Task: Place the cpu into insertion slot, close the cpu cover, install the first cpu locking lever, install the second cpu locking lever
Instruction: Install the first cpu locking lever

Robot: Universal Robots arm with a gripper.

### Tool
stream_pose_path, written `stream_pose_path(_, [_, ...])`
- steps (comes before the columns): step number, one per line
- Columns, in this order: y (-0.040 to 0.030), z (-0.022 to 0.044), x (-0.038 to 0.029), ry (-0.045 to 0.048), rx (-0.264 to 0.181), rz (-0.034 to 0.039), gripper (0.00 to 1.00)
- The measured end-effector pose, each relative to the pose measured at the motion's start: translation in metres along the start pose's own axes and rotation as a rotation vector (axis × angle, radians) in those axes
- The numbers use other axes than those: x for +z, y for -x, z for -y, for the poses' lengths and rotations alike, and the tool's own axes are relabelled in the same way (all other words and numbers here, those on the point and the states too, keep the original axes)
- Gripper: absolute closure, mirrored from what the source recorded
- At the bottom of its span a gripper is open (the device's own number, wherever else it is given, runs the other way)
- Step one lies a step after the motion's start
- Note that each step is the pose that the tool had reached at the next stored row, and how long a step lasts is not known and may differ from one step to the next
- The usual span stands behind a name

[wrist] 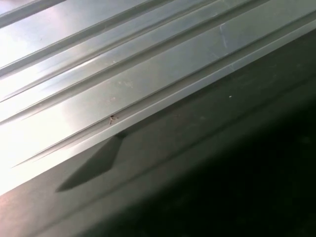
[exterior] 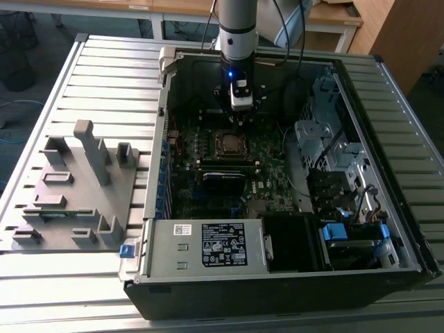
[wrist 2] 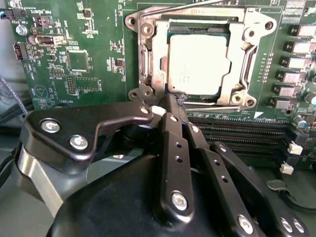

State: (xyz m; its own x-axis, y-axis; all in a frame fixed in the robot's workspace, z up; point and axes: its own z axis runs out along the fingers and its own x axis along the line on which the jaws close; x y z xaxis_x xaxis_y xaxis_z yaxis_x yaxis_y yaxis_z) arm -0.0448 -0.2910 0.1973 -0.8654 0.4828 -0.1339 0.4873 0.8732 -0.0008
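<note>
1. Hanging inside the open computer case (exterior: 277, 277) in the exterior view, the gripper (exterior: 239, 119) sits just above the cpu (exterior: 229, 143); its fingers are too small to judge.
2. In the second wrist view, the cpu lies in the insertion slot (wrist 2: 173, 30) under the lowered cpu cover (wrist 2: 157, 54). The fingers (wrist 2: 173, 143) are drawn close together at the cover's corner, hiding what they touch.
3. In the first wrist view, ribbed metal (wrist: 123, 74) borders a dark, unreadable surface.

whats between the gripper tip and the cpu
In the second wrist view, a strip of the cpu cover, the silvery frame lying around the cpu, sits between them; the gripper is at the cover's corner.
</note>
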Motion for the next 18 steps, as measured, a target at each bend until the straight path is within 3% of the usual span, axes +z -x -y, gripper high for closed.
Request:
stream_pose_path(7, [-0.0009, -0.0011, 0.0027, -0.0029, 0.0, 0.0017, 0.9])
stream_pose_path(12, [-0.001, -0.0012, 0.0026, 0.003, 0.001, -0.0014, 0.9])
stream_pose_path(18, [-0.0002, -0.0013, -0.0028, 0.0082, 0.001, -0.0037, 0.9])
